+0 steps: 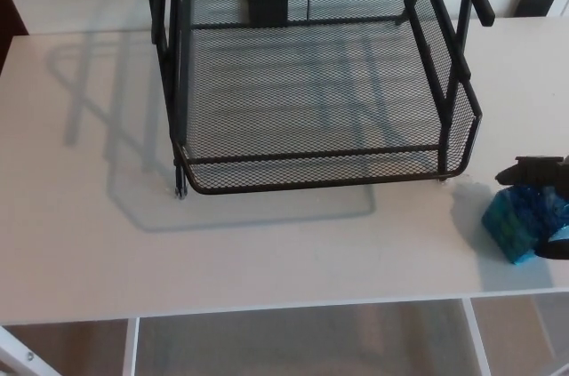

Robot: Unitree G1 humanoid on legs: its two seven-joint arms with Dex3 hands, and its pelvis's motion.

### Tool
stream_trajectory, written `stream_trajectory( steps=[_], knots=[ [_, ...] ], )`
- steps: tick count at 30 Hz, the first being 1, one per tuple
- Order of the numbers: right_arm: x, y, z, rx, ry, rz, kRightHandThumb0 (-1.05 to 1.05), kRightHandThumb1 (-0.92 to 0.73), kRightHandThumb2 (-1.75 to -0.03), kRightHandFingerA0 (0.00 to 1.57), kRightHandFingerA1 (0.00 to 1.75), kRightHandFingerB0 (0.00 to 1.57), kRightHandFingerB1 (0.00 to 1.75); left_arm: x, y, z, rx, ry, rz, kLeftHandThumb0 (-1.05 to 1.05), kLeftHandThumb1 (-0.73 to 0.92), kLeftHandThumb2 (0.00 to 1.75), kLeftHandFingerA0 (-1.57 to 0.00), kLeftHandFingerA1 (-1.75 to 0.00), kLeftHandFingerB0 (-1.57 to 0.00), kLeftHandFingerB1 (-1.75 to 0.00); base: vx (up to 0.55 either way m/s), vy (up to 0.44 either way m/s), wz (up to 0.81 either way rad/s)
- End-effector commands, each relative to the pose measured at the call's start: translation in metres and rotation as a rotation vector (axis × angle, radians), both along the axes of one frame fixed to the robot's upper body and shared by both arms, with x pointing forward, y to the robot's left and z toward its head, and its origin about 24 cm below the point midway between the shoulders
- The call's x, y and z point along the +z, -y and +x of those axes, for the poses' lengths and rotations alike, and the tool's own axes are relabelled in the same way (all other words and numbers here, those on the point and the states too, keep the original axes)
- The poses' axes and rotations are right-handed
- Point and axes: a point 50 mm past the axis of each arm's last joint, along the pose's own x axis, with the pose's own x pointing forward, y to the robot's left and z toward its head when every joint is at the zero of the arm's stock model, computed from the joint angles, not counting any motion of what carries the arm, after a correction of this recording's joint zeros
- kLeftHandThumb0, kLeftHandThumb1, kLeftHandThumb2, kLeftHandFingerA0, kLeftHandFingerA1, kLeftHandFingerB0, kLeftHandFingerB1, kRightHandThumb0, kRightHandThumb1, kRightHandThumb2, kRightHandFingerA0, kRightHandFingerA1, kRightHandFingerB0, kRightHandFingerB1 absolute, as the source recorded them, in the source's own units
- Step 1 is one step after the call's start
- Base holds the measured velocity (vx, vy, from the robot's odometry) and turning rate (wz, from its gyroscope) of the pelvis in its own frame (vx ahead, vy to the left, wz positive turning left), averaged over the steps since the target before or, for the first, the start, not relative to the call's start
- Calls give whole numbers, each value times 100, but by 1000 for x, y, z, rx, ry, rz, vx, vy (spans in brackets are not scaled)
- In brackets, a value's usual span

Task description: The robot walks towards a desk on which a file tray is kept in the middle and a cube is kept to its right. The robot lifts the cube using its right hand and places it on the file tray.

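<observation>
- Looking down on the white desk [267, 252], I find the black mesh tray [324, 182] standing upright at its middle, with its low front rim towards me.
- The blue cube [517, 220] lies to the right of the tray, just forward of the tray's front right corner and apart from the rim. It is tilted, with one corner pointing down.
- My right hand [544, 170] enters from the right of the tray and only part of it shows. One black finger [533, 168] lies against the cube's far side and another against its near side, so the cube is pinched between them.
- I cannot tell whether the cube rests on the desk or is raised off it. Its shadow [464, 207] falls on the desk towards the tray.
- The tray's own shadow [107, 127] spreads over the desk to the left of the tray.
- My left hand is out of view.
</observation>
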Motion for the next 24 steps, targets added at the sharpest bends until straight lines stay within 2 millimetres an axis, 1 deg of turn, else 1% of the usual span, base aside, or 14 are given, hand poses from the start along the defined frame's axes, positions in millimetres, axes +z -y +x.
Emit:
stream_trajectory(
  steps=[1,2,3,5,6,7,10,11,12,13,18,20,21,24],
  knots=[
    [-38,11,-26,56,147,-136,-15,-68,-92,93,155,93,102,5,-3,5,-65,5,51,-100,82,77,-57,-95,-37,-81,0,0,0],
    [-39,12,-27,64,164,-128,-14,-66,-87,93,162,90,117,5,-3,4,-78,-2,55,-101,84,76,-58,-94,-34,-79,0,0,0],
    [-41,14,-29,76,188,-116,-14,-66,-87,93,162,90,117,4,-3,4,-98,-12,60,-101,84,76,-58,-94,-34,-79,0,0,0],
    [-40,16,-30,73,184,-134,-19,-71,-69,89,164,86,119,5,-3,5,-88,-13,49,-101,82,77,-59,-94,-32,-80,0,0,0],
    [-38,19,-31,62,176,-141,-20,-72,-70,92,159,86,115,5,-3,7,-91,-9,40,-97,63,122,-62,-90,-27,-72,0,0,0],
    [-34,21,-29,55,161,-132,-19,-74,-70,90,151,86,106,5,-3,7,-94,-10,40,-98,82,78,-57,-92,-31,-78,0,0,0],
    [-17,29,-27,39,221,-77,-15,-75,-83,94,142,87,109,6,-4,4,-101,-17,40,-100,82,77,-59,-92,-33,-79,0,0,0],
    [-11,30,-25,27,257,-77,-16,-77,-84,93,147,84,113,7,-5,5,-97,-12,41,-93,62,121,-64,-89,-30,-72,0,0,0],
    [-4,32,-23,28,285,-73,-16,-80,-81,88,156,81,117,7,-5,5,-89,-9,44,-100,82,79,-57,-89,-36,-79,0,0,0],
    [2,34,-21,31,317,-70,-17,-81,-77,87,160,77,128,8,-6,6,-90,-11,49,-99,83,81,-57,-90,-39,-80,0,0,0],
    [47,47,-13,21,419,-53,-19,-79,-83,85,162,76,133,9,-7,9,-86,6,60,-99,82,80,-57,-95,-35,-81,0,0,0],
    [70,50,-10,24,481,-38,-14,-74,-84,89,152,82,119,8,-7,9,-39,33,59,-96,79,86,-56,-95,-39,-82,0,0,0],
    [85,49,-7,19,527,-45,-13,-71,-83,96,141,92,94,8,-7,8,-28,38,55,-98,81,80,-56,-101,-33,-86,0,0,0],
    [111,44,-2,18,602,-55,-13,-73,-80,95,134,93,88,7,-6,6,-30,30,51,-99,82,79,-56,-99,-31,-84,0,0,0]
  ],
)
